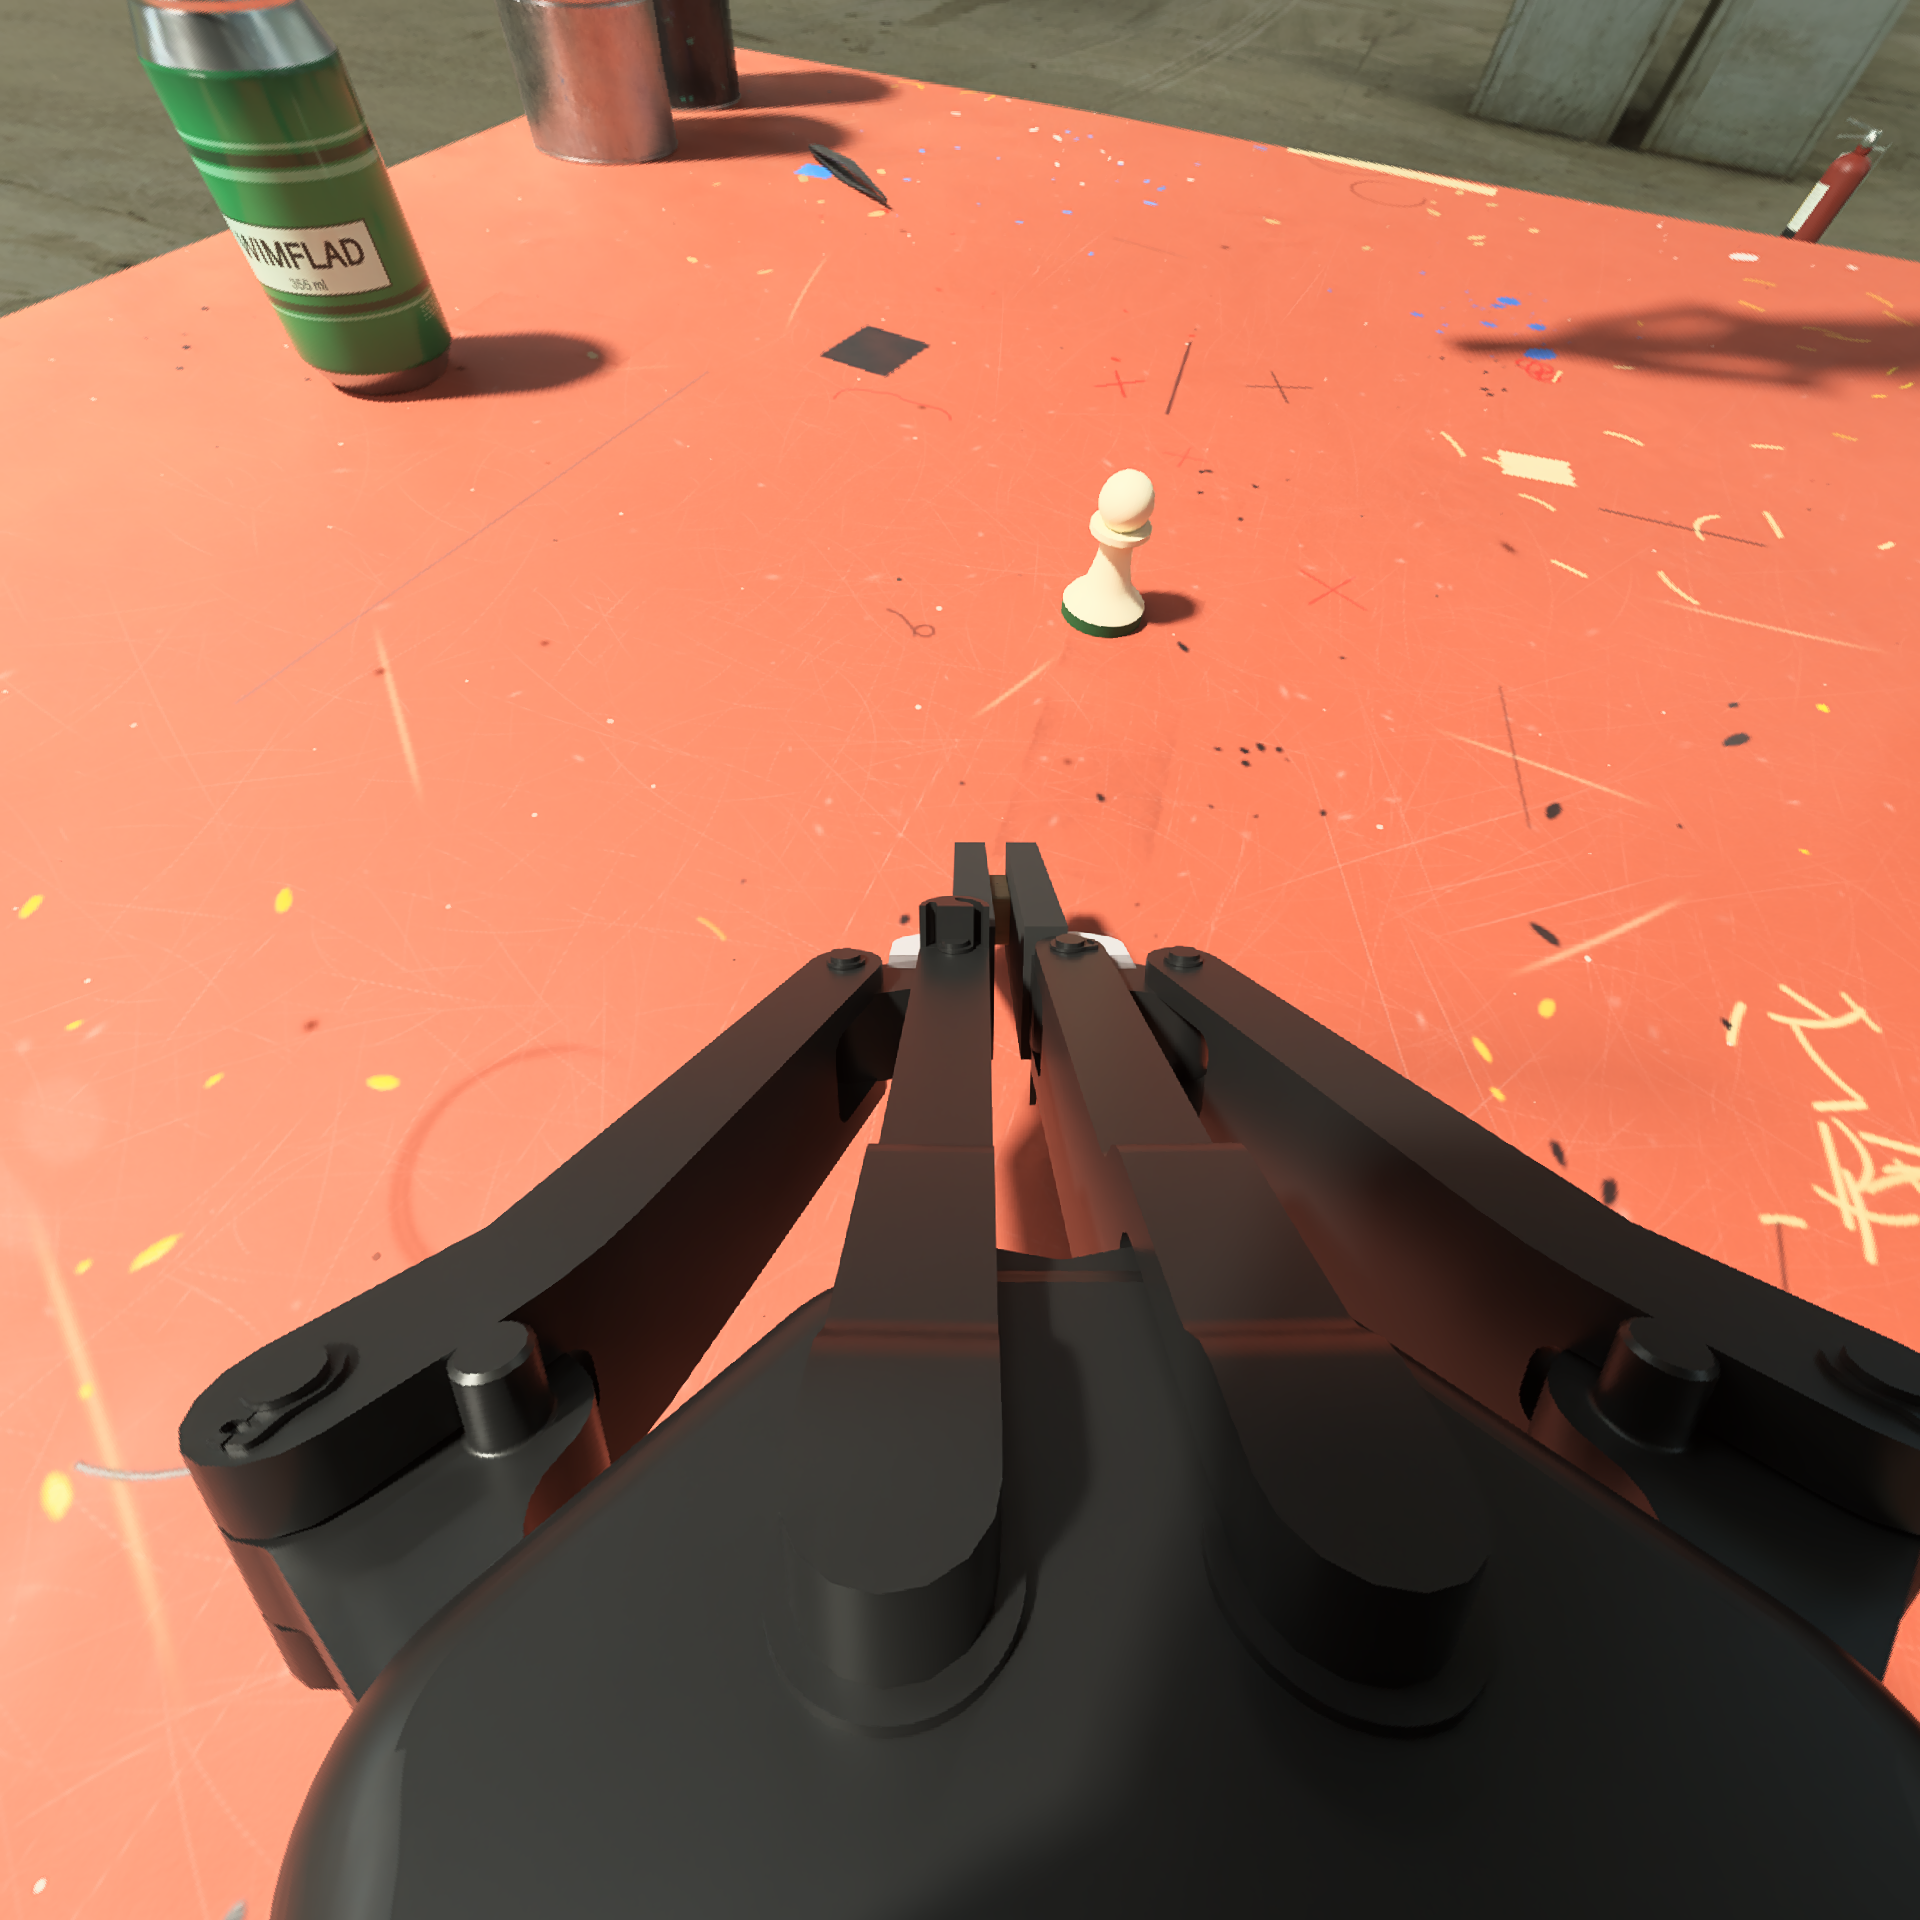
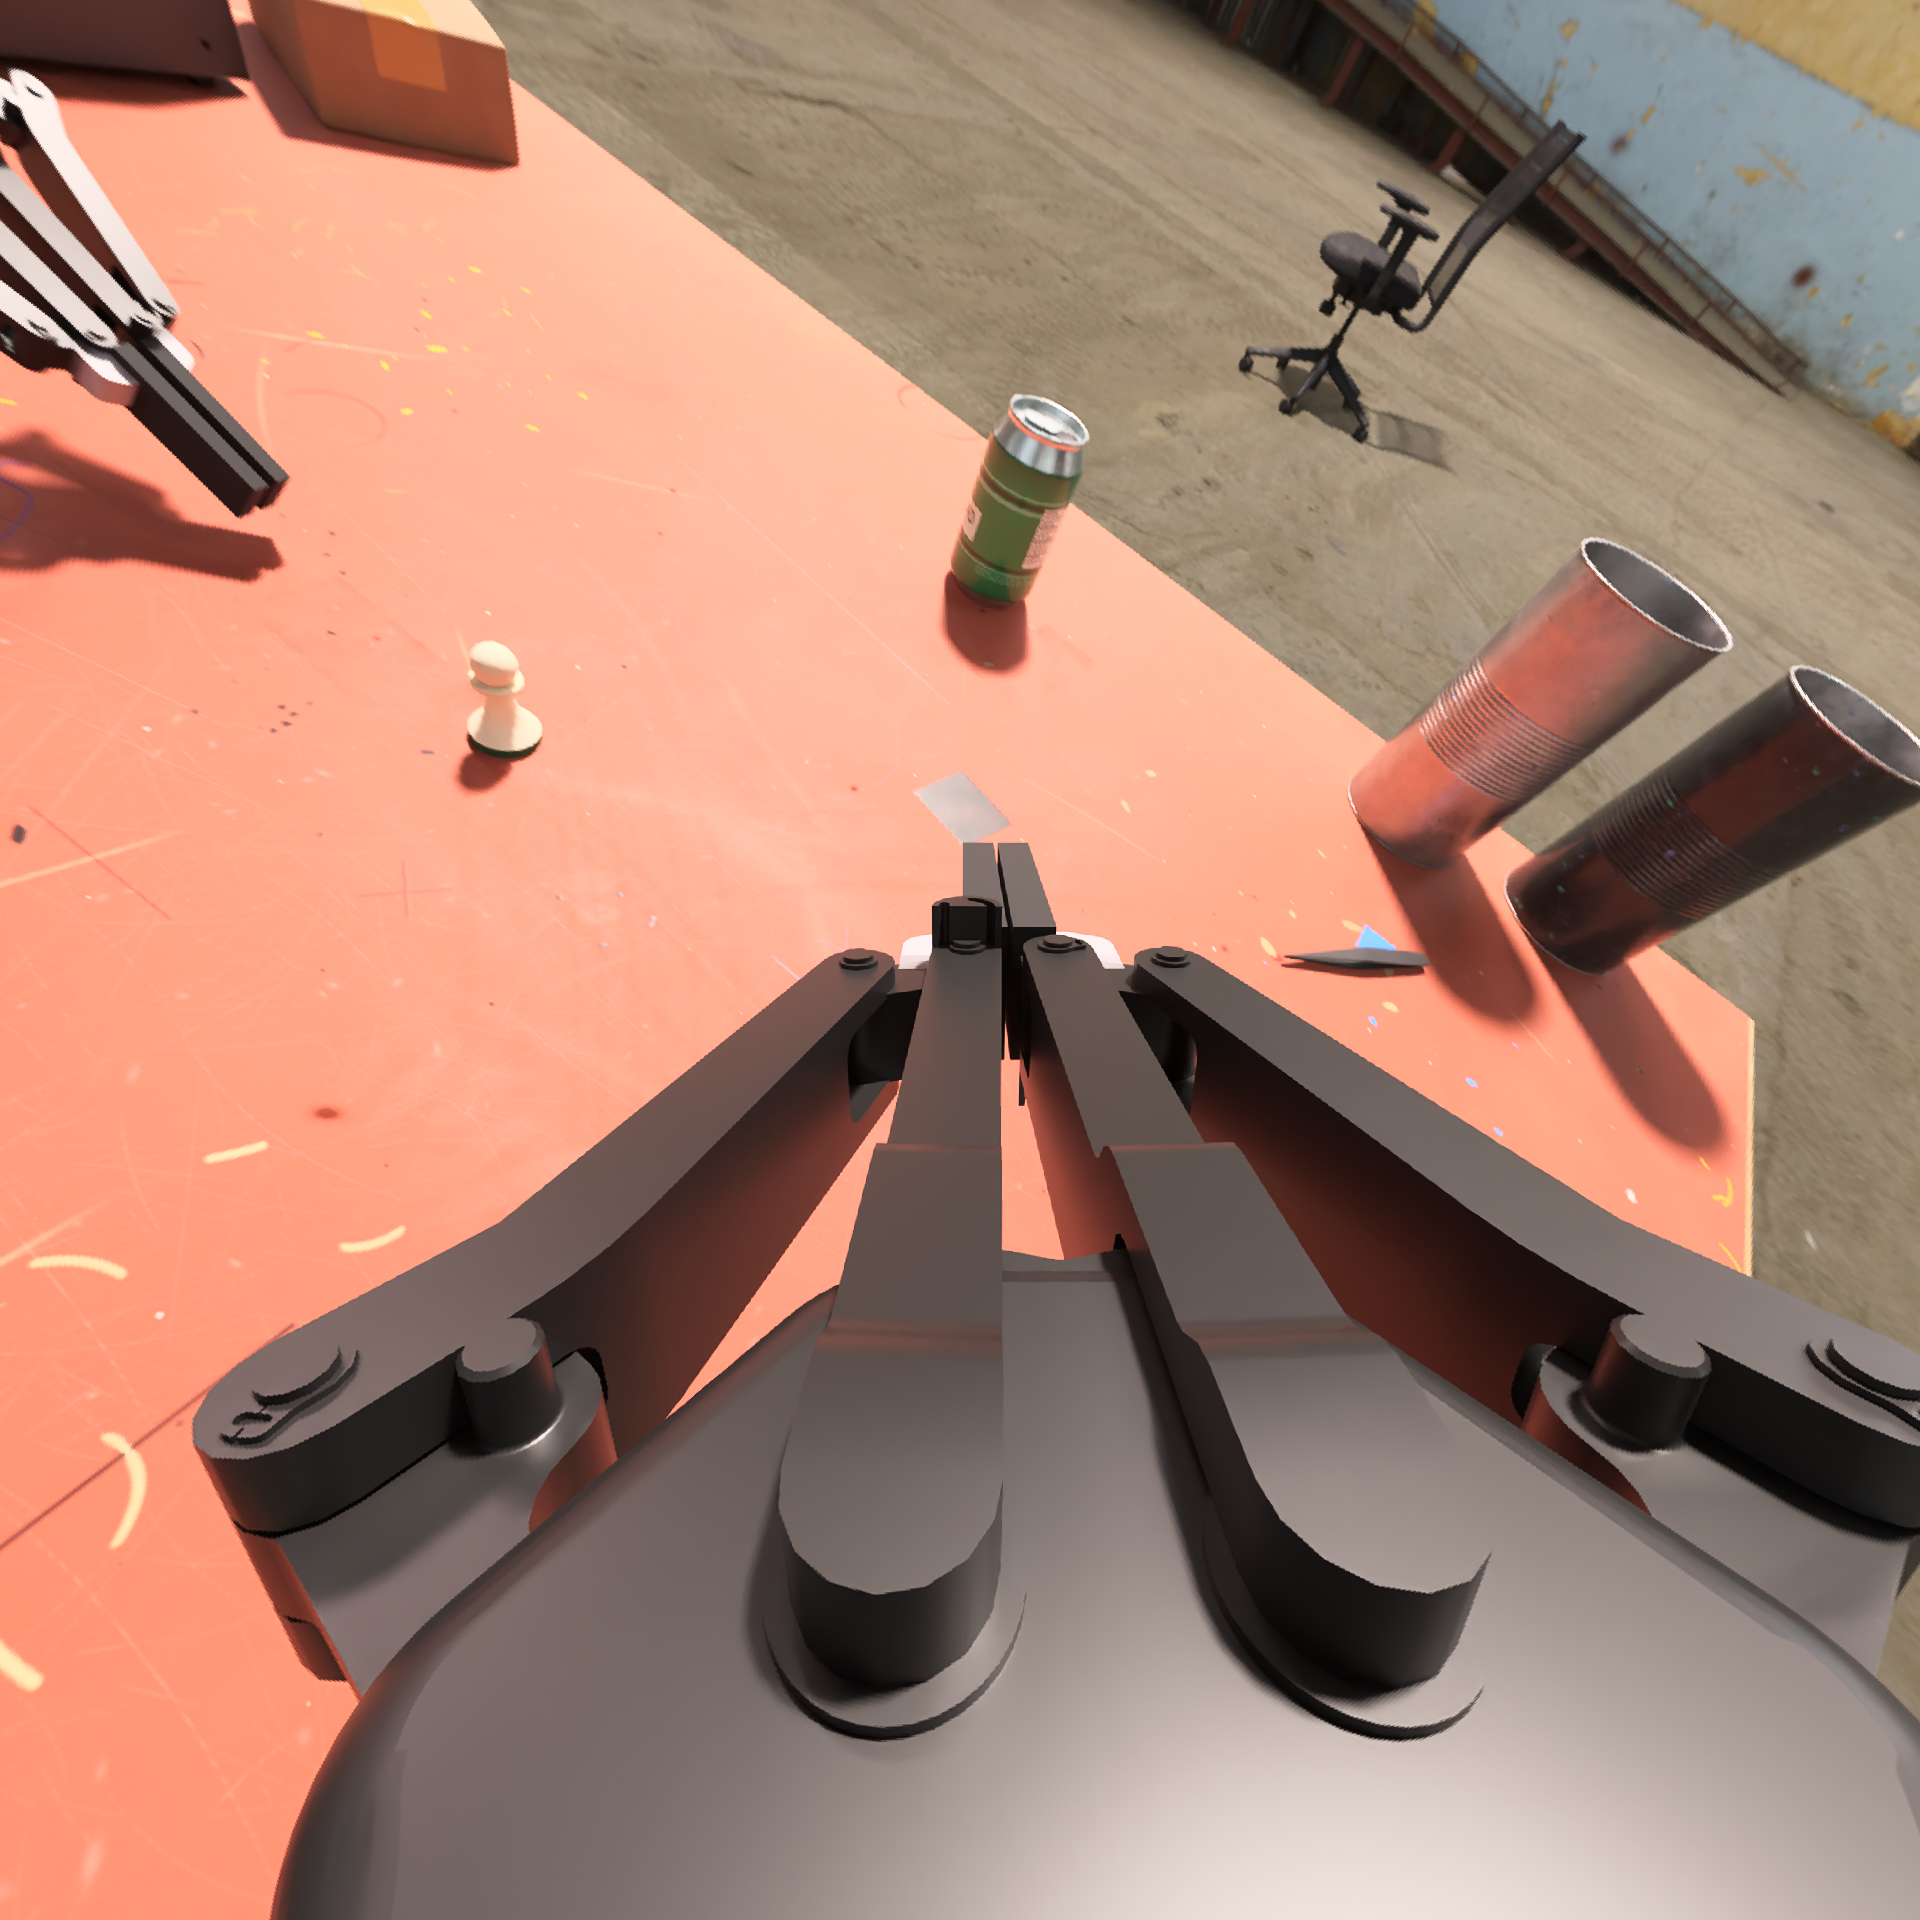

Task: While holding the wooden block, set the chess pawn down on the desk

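Left gripper (image 1: 995,868): lower centre of the left wrist view, its two fingers nearly together, with a thin brownish sliver between the tips. This is the wooden block (image 1: 1000,891), clamped there; only a narrow strip of it shows.
Left gripper from the other side: in the upper left of the right wrist view (image 2: 260,490) it points down toward the desk, fingers pressed close, raised above its own shadow.
Right gripper (image 2: 995,868): lower centre of the right wrist view, fingers together and nothing visible between them.
Chess pawn (image 1: 1110,556): cream white with a dark green base, standing upright on the desk, a little right of centre in the left wrist view, free of both grippers. In the right wrist view it stands at the middle left (image 2: 501,703), between the two grippers and well apart from each.
Desk (image 1: 623,727): salmon-red top, with many scratches and paint specks.
Green can (image 1: 296,197): upright in the upper left of the left wrist view, with a white label.
Metal cups: two, at the top edge of the left wrist view; the nearer one (image 1: 590,78) is silver, the other (image 1: 698,50) is darker. They stand near the desk edge.
Cardboard box (image 2: 400,73): upper left of the right wrist view, on the desk.
Office chair (image 2: 1392,275): on the floor, upper right of the right wrist view.
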Controlling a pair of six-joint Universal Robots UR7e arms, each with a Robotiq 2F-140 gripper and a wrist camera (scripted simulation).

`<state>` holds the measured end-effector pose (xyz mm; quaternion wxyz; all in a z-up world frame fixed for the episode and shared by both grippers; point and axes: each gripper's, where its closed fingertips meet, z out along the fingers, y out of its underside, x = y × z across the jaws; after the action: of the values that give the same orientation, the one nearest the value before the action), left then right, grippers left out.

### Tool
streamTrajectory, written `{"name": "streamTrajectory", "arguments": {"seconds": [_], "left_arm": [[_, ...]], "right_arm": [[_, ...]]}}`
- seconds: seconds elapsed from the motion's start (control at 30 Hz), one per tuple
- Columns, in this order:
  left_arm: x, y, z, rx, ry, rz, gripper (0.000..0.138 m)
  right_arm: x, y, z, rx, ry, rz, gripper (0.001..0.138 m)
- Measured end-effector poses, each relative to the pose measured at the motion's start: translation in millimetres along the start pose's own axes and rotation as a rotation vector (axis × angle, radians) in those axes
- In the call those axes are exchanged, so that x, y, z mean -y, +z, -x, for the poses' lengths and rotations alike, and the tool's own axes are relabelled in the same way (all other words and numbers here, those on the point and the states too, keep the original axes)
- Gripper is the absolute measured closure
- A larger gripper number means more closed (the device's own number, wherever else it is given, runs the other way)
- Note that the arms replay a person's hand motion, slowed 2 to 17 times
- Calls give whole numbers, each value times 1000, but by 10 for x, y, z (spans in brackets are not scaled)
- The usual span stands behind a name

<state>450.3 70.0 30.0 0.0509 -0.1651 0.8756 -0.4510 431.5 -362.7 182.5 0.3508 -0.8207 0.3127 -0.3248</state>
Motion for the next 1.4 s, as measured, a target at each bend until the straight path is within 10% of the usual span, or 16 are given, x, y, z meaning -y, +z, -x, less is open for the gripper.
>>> {"name": "streamTrajectory", "arguments": {"seconds": [1.4], "left_arm": [[-1,-2,6,-26,-36,1,133]], "right_arm": [[-1010,182,-649,162,-108,564,127]]}}
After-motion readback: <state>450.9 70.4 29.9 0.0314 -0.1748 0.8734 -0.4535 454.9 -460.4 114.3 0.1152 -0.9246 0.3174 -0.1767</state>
